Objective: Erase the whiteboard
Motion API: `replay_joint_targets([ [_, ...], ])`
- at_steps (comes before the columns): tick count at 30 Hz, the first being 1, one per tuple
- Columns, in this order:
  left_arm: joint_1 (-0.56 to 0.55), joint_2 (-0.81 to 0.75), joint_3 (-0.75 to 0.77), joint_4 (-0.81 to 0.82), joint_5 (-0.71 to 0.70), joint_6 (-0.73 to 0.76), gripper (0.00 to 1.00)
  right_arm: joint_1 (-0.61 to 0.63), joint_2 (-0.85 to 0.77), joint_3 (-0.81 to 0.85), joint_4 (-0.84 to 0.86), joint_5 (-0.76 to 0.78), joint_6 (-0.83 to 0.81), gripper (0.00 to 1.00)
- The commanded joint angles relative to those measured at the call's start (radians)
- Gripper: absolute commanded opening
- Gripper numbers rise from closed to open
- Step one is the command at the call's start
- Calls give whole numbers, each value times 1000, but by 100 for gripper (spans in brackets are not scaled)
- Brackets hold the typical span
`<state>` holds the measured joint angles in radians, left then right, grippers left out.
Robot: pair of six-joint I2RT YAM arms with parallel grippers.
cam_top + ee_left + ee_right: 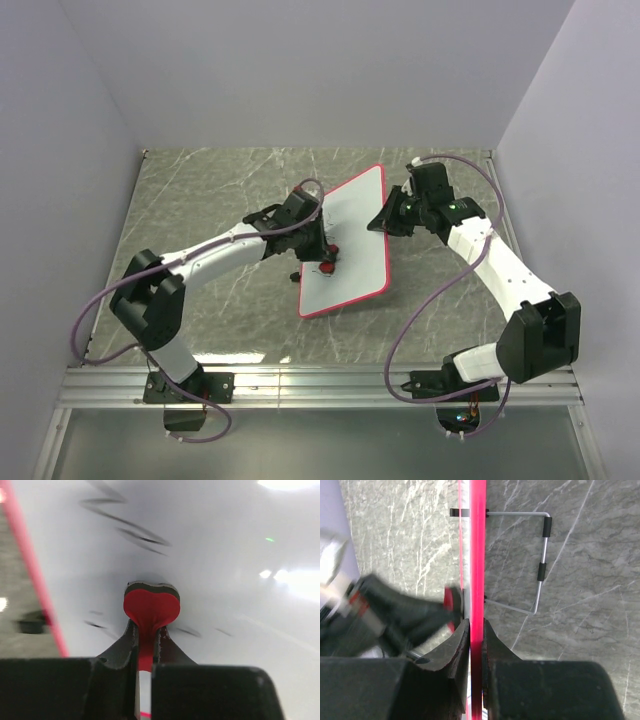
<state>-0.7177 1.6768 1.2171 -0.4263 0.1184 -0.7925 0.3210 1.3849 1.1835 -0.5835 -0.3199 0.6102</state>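
Note:
The whiteboard (355, 225), white with a red-pink frame, lies tilted across the table's middle. Black scribbles (135, 535) remain on it, more near the eraser. My left gripper (322, 252) is shut on the small red eraser (151, 607) and presses it on the board's lower left part (327, 262). My right gripper (383, 222) is shut on the board's right edge; the right wrist view shows the red frame (478, 555) pinched between the fingers (456, 647), with the board seen edge-on.
A wire stand (542, 565) with black sleeves sticks out from the board's back over the grey marble table (220, 190). White walls close the table at the back and sides. A metal rail (320, 385) runs along the near edge.

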Motion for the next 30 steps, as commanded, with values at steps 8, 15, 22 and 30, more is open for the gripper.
replay_joint_targets([
  [8,-150,-104,13,173,230,-91,0,16,54,19,-38,39,-86,0],
  [15,-137,-92,-125,158,124,-111,0,18,25,-15,-39,42,-79,0],
  [22,-2,-109,-336,204,73,-139,0,20,-10,-35,-50,61,-81,0],
  [30,78,-22,-404,228,30,-113,0,18,-32,-61,-35,59,-66,0],
])
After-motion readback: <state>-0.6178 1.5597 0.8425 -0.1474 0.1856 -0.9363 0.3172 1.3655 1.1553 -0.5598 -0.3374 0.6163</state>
